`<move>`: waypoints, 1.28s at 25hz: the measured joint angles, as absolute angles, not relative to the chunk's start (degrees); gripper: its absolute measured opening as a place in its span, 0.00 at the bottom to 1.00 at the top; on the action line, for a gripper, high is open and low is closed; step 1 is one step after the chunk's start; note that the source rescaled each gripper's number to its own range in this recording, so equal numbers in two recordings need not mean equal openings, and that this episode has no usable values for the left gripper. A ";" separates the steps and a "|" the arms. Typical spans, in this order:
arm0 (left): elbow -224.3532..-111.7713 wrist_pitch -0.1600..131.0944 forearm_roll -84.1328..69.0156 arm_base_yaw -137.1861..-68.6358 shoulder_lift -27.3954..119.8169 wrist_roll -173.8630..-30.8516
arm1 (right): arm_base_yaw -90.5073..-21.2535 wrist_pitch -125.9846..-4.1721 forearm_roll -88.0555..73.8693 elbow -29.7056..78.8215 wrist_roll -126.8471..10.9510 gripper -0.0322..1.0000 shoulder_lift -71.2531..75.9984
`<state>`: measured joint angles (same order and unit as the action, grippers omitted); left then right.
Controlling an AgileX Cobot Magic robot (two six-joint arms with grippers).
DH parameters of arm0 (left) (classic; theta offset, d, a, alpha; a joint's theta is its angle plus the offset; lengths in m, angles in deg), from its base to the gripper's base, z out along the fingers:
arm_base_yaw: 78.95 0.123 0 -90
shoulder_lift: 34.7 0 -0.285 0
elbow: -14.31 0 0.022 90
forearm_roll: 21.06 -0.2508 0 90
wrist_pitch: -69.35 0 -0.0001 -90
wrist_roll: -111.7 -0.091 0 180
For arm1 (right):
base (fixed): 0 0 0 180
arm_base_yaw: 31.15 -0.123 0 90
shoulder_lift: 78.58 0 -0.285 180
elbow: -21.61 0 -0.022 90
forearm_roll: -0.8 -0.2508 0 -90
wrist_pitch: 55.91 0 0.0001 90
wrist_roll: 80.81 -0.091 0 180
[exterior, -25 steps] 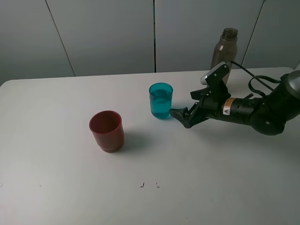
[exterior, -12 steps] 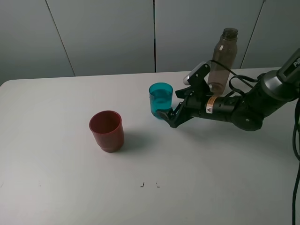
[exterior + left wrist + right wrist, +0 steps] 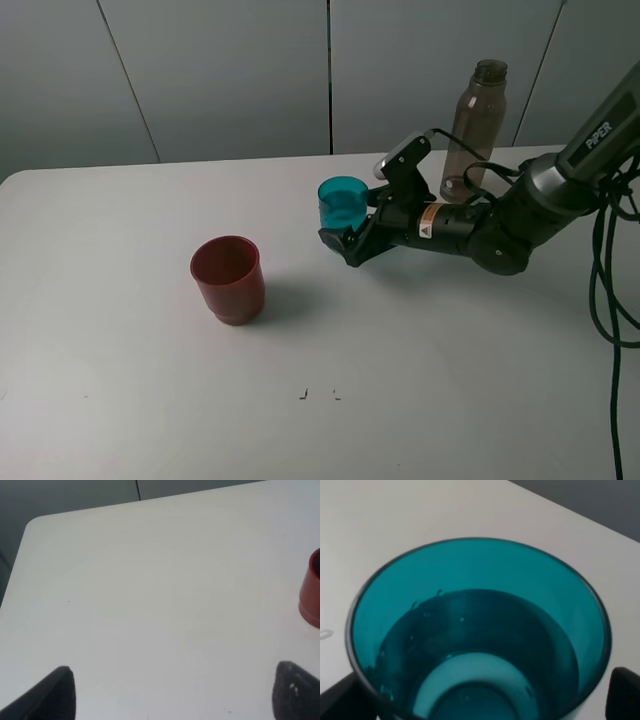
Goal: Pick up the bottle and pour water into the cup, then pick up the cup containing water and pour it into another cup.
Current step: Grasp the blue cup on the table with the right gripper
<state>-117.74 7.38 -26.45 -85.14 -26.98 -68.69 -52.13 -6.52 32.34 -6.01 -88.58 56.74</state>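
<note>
From up high we get the whole table (image 3: 120, 400). The right gripper (image 3: 340, 232) reaches in low from the right and sits at the cup (image 3: 343, 200), mid-table. The bottle (image 3: 478, 120) stands upright behind the arm, near the back edge. The red cup (image 3: 228, 278) is well apart to the left, nearer us.

That view hides the cup's foot (the near finger covers it), and here the right wrist view helps. The cup (image 3: 480, 630) fills the picture and a dark fingertip (image 3: 625, 692) shows at each side. So the jaws stand wide, with the cup between them. Whether the pads touch its wall, we cannot tell.

Only this view lets us look down inside. The cup is translucent teal, straight-sided and upright, partly filled with water, with small drops on the inner wall.

Over to the left wrist view, which gives us something the high camera does not show: the left gripper (image 3: 175, 695). Its fingers (image 3: 57, 692) are spread wide above the tabletop, holding nothing. A sliver of the red cup (image 3: 312, 595) shows at the picture's edge.
</note>
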 joint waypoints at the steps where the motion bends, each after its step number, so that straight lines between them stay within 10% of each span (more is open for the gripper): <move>1: -117.74 7.38 -26.45 -85.14 -26.98 -68.69 | -52.13 -6.52 32.21 -5.91 -88.58 1.00 57.08; 32: -117.74 7.38 -26.45 -85.14 -26.98 -68.69 | -53.87 -3.93 30.67 -0.12 -89.29 1.00 62.27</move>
<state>-117.74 7.38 -26.45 -85.14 -26.98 -68.69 -53.87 -3.93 30.67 -0.12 -89.29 62.27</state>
